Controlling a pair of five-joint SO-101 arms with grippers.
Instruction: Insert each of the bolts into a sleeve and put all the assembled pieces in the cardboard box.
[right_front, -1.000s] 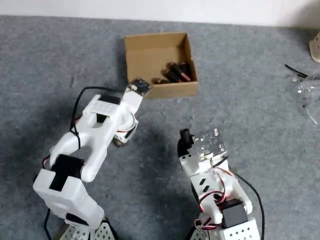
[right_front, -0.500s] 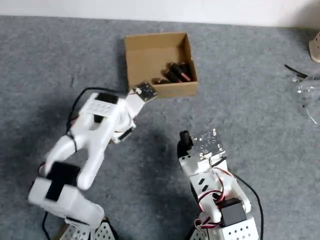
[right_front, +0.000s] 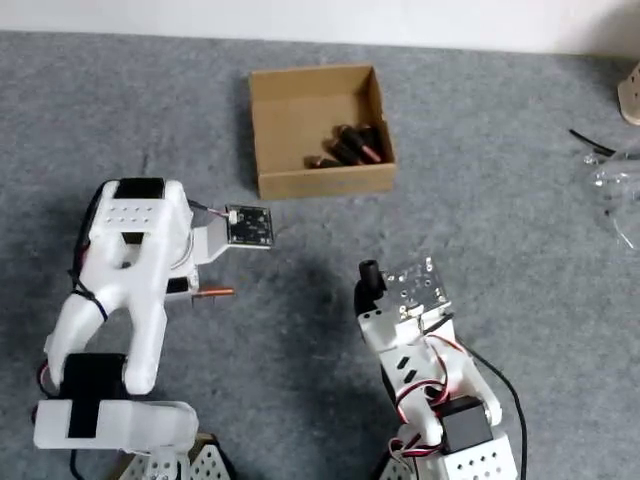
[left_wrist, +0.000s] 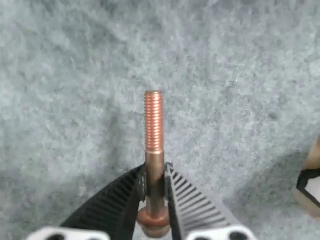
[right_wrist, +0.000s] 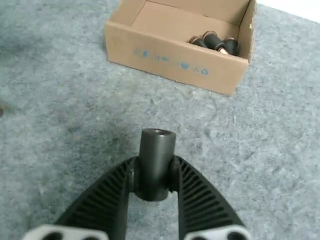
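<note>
grey desk (right_front: 500, 150): left hand (left_wrist: 155, 172), clamped on a bolt (left_wrist: 154, 120), has swung back from the cardboard box (right_front: 320, 182); right hand (right_wrist: 154, 167) grips a sleeve (right_wrist: 156, 150). insertion likely follows.

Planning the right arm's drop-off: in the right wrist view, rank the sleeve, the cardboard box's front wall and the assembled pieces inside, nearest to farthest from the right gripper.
1. The sleeve: clamped in the right gripper itself.
2. The cardboard box: its front wall, some way ahead.
3. The assembled pieces: inside, at the box's near right corner.
</note>
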